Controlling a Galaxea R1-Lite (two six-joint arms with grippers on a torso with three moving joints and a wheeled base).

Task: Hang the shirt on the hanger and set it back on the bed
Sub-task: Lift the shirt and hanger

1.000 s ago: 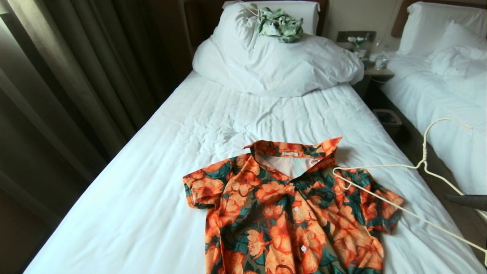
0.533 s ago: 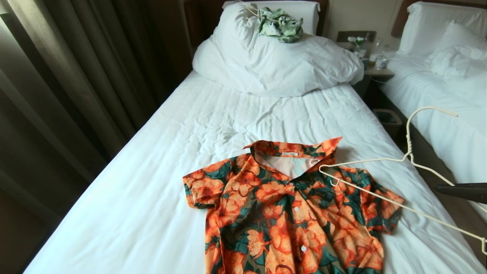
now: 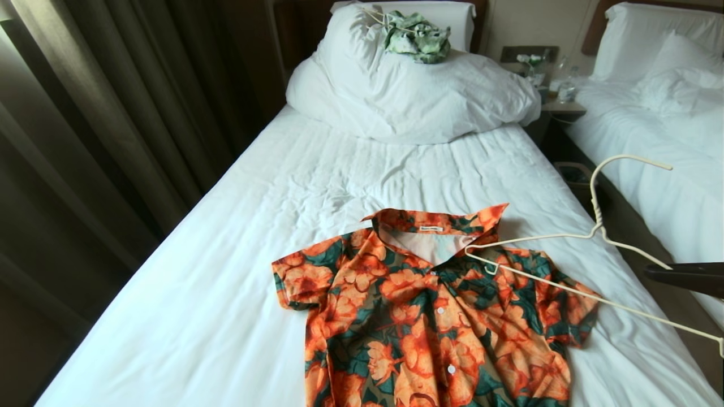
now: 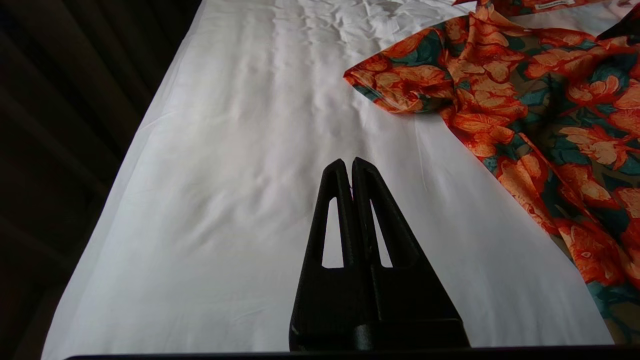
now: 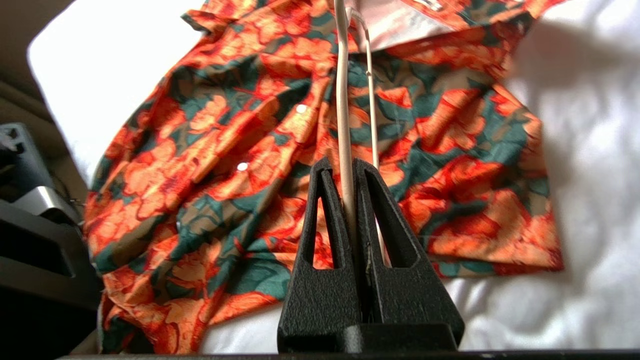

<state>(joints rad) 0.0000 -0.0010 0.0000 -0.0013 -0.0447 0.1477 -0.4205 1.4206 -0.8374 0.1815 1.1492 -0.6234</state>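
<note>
Shirt point(image 3: 430, 316) lies flat, collar open, on the bed point(image 3: 226, 271); we clamp the hanger point(image 3: 571, 265) in our right gripper point(image 5: 348, 167), its end aimed collarward for insertion; left gripper point(image 4: 348, 162) closed, empty.

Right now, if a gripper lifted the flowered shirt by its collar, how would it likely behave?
The shirt lies flat and creased on the bed, so it would probably droop limply. Its thin cloth looks light. The open collar may fold rather than stay spread.
</note>
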